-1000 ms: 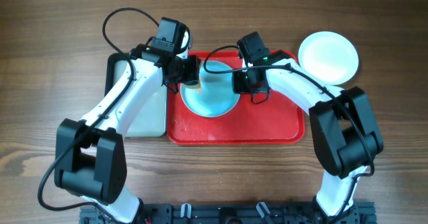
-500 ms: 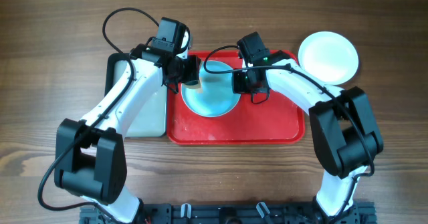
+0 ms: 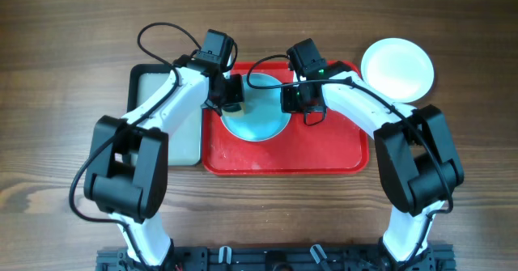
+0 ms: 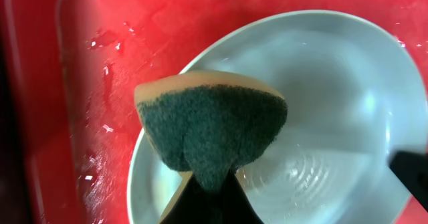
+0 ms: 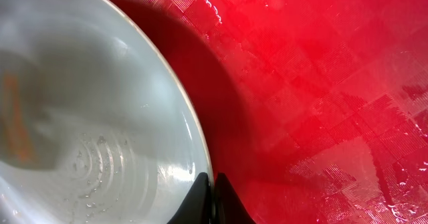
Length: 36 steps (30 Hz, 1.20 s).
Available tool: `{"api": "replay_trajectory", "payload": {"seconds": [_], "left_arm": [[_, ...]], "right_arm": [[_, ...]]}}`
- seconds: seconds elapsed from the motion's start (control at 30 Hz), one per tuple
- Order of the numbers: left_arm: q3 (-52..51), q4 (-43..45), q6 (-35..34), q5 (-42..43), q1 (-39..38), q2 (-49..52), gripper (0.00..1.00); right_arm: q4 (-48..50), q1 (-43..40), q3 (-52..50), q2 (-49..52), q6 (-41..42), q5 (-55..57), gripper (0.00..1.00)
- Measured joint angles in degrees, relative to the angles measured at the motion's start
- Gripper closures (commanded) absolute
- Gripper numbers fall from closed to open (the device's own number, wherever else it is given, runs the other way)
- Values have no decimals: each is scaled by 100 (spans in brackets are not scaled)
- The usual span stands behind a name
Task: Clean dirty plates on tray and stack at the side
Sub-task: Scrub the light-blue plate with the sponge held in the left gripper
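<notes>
A pale-blue plate [image 3: 257,116] lies at the back of the red tray [image 3: 324,154], wet, with water drops on it. My left gripper [image 3: 232,94] is shut on a yellow sponge with a green scouring face [image 4: 210,127], which it holds over the plate's [image 4: 328,110] left rim. On the right rim, my right gripper [image 3: 293,100] is shut, its fingertips [image 5: 202,184] pinching the plate's [image 5: 87,117] edge above the tray [image 5: 321,83]. A white plate [image 3: 396,69] rests on the table to the tray's right.
A black-rimmed tray with a pale inside [image 3: 188,141] sits against the red tray's left side, partly under my left arm. The red tray's floor [image 4: 100,83] is wet. Bare wooden table surrounds both trays.
My left arm has come down, lowering the sponge toward the plate's left side. The right gripper has stayed on the rim.
</notes>
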Motion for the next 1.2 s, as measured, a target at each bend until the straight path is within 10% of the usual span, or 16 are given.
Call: {"api": "replay_trajectory", "payload": {"seconds": [0.37,0.77,1.2], "left_arm": [[186,330,-494,-289,-369,518,96],[225,872,-90,2774,-289,844,96],[212,-566,-42,592,-197,-673,96]], "right_arm": [[-4,-22,-7,0,42,111,96],[17,-44,-9,0,44,142,96],[42,-33,-11,0,59,120,96]]}}
